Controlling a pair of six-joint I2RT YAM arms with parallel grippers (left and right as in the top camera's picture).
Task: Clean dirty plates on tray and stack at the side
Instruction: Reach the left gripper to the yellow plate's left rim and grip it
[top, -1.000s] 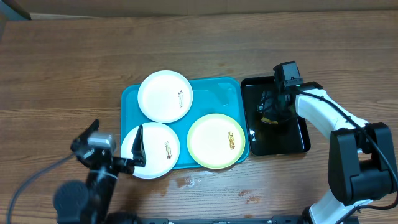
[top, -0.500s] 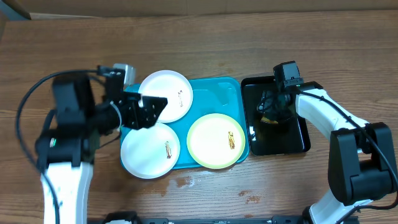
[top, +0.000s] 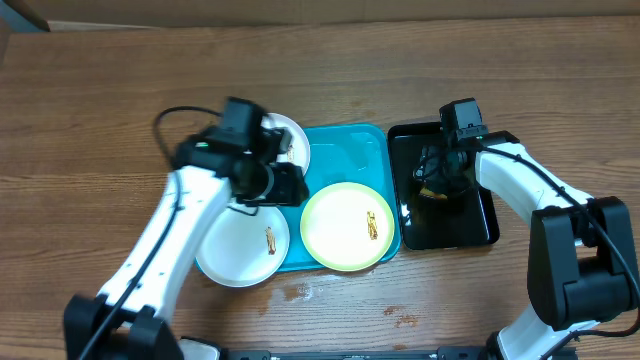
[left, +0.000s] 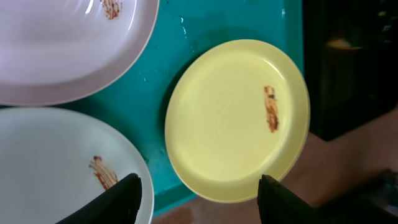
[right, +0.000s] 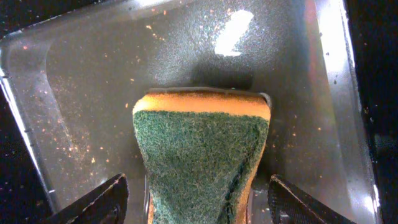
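Across the middle of the desk (top: 120, 110) sits the turquoise tray (top: 345, 150), with its far right corner the only bare stretch of floor. Three plates take up the rest. One white plate (top: 243, 243) hangs over the tray's left and near rim onto the wood. The yellow-green plate (top: 348, 226) reaches out past the near rim. The other white plate (top: 290, 148) lies at the far left, and the left arm (top: 175, 225) covers most of it from above. Bare wood lies open to the left and along the far side.

The black tray (top: 470, 225) lies just beside the turquoise rim on the right. The left fingers (left: 118, 202) hover apart with nothing between them, above the gap between the lower white plate and the yellow-green one. Only their tips show. Brown smears mark all three plates.

The right fingers (right: 102, 202) stand apart on either side of a green-topped sponge (right: 202, 149), with a sliver of black floor showing on each side. The sponge's near end is cut off by the picture's edge. From above, these fingers are hard to pick out against the black.
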